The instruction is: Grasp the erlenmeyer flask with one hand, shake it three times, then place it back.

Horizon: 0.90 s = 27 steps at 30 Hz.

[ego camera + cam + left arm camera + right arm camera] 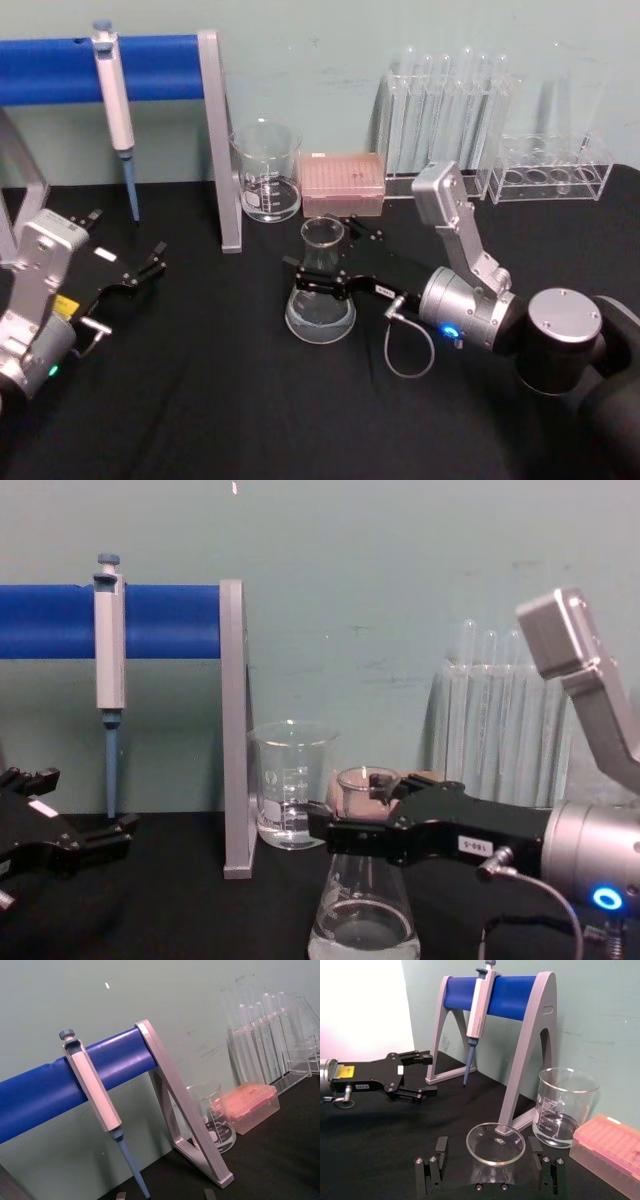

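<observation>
The erlenmeyer flask (320, 300) stands upright on the black table with a little clear liquid in its base. Its rim (495, 1142) shows from above in the right wrist view, and its cone (362, 920) in the chest view. My right gripper (326, 258), the hand, reaches in from the right at neck height. It is open, with one finger on each side of the neck (441, 1146) and a gap on either side. My left gripper (148, 266) rests open at the left of the table, away from the flask; it also shows in the right wrist view (422, 1072).
A glass beaker (267, 172) and a pink tip box (343, 184) stand just behind the flask. A pipette (115, 110) hangs on the blue-barred stand (222, 140) at back left. Test tube racks (450, 120) line the back right. A cable loop (408, 350) lies by my right wrist.
</observation>
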Available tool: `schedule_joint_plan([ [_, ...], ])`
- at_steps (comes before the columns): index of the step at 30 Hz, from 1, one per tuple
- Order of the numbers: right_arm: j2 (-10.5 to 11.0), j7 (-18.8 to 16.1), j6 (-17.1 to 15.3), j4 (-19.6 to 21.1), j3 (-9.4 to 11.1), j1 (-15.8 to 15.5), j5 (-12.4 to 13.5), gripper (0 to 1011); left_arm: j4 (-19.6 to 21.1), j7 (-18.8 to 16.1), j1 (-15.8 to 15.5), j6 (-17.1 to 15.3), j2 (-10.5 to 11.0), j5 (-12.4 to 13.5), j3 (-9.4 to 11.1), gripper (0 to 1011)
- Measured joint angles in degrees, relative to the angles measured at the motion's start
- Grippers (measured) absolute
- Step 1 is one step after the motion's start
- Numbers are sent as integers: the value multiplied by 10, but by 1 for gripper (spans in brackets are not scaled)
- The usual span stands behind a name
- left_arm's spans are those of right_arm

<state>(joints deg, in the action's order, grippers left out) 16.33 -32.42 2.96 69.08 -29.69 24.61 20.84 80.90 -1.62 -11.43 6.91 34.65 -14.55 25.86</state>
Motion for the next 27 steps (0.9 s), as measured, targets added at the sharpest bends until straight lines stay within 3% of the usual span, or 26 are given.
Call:
schedule_joint_plan([
  [10, 23, -5, -8, 36, 6, -18, 10, 1000, 0, 0, 0, 0, 0, 0, 0, 1001],
  [27, 81, -24, -24, 94, 12, -43, 28, 1000, 0, 0, 0, 0, 0, 0, 0, 1001],
])
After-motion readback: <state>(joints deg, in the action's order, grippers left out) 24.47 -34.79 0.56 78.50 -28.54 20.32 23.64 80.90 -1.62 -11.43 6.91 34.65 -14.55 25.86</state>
